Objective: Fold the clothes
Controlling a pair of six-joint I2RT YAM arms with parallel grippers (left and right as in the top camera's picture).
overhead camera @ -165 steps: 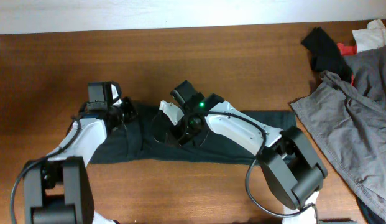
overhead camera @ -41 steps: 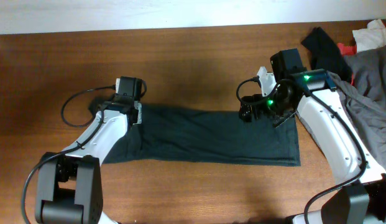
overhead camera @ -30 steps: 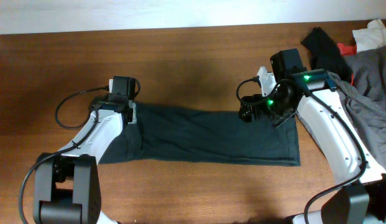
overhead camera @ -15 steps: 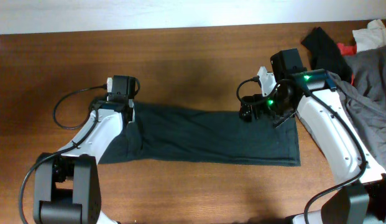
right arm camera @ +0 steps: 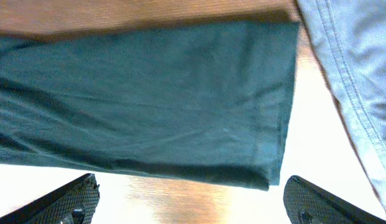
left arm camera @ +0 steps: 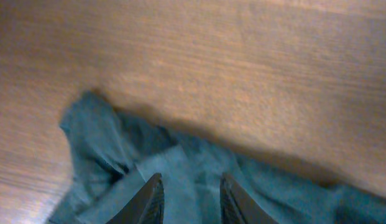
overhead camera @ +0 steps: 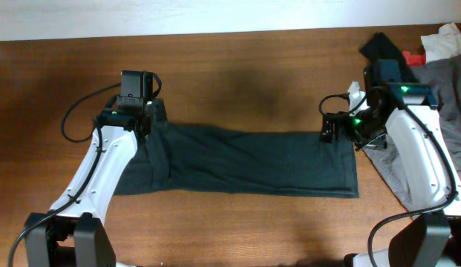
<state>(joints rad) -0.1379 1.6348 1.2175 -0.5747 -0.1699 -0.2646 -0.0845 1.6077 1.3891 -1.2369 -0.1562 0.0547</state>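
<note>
The clothes [overhead camera: 245, 159] lie as a long, dark blackish-green strip across the middle of the wooden table [overhead camera: 237, 67]. My left gripper [overhead camera: 144, 121] hovers over the strip's bunched left end [left arm camera: 118, 155]. Its fingers [left arm camera: 150, 200] stand a little apart, with only cloth showing below the gap of the left gripper [left arm camera: 189, 202]. My right gripper [overhead camera: 330, 130] hangs above the strip's upper right corner. In the right wrist view the right gripper [right arm camera: 196, 202] is wide open and empty, with the folded right end [right arm camera: 242, 112] beneath and beyond it.
A light grey garment [overhead camera: 438, 96] is heaped at the right edge, close to the strip's end, and shows too in the right wrist view [right arm camera: 360, 93]. Behind it lie a small black cloth [overhead camera: 386, 52], a red scrap [overhead camera: 414, 57] and a white piece [overhead camera: 447, 41].
The right arm has swung to the right, off the strip's top edge toward the grey garment. The left arm has risen and drawn back a little. The strip has kept its shape.
</note>
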